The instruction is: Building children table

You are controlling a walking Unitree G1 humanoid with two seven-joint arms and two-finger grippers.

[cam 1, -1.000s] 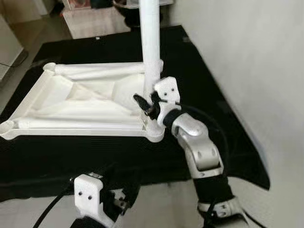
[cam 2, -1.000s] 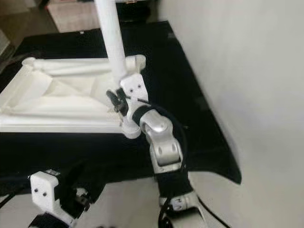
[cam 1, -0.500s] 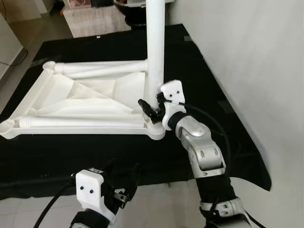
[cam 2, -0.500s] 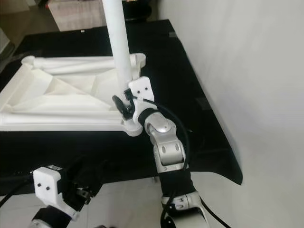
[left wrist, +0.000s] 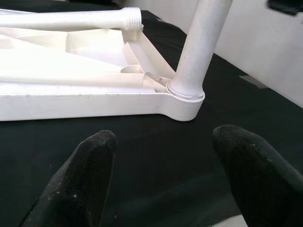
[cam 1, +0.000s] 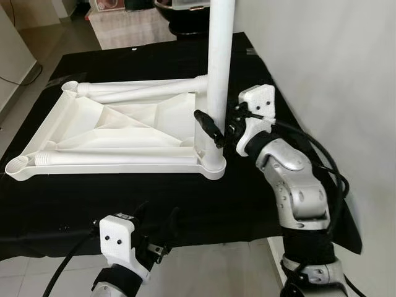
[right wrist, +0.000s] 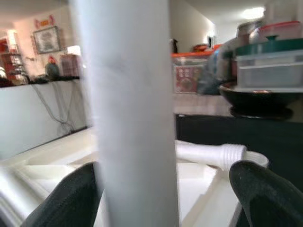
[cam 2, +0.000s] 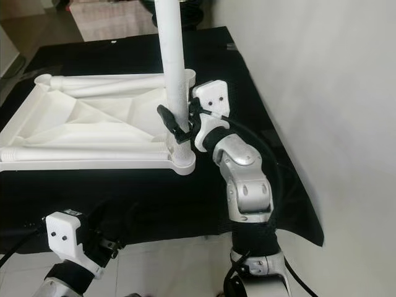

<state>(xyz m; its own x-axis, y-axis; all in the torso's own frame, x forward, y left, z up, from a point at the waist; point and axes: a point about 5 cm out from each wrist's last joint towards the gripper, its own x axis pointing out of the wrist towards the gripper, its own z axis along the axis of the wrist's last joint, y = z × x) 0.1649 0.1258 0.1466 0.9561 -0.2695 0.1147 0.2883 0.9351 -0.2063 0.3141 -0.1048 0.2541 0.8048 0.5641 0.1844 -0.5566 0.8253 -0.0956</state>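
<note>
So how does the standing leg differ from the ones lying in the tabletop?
The standing leg is upright, seated in the tabletop's near right corner socket, with the right gripper around it. The three loose legs lie flat inside the upturned tabletop, ungripped. All are white round tubes.

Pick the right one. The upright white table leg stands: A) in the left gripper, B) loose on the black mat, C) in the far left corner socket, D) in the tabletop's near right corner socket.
D: the table leg rises from the near right corner of the upturned tabletop, beside the right gripper.
</note>
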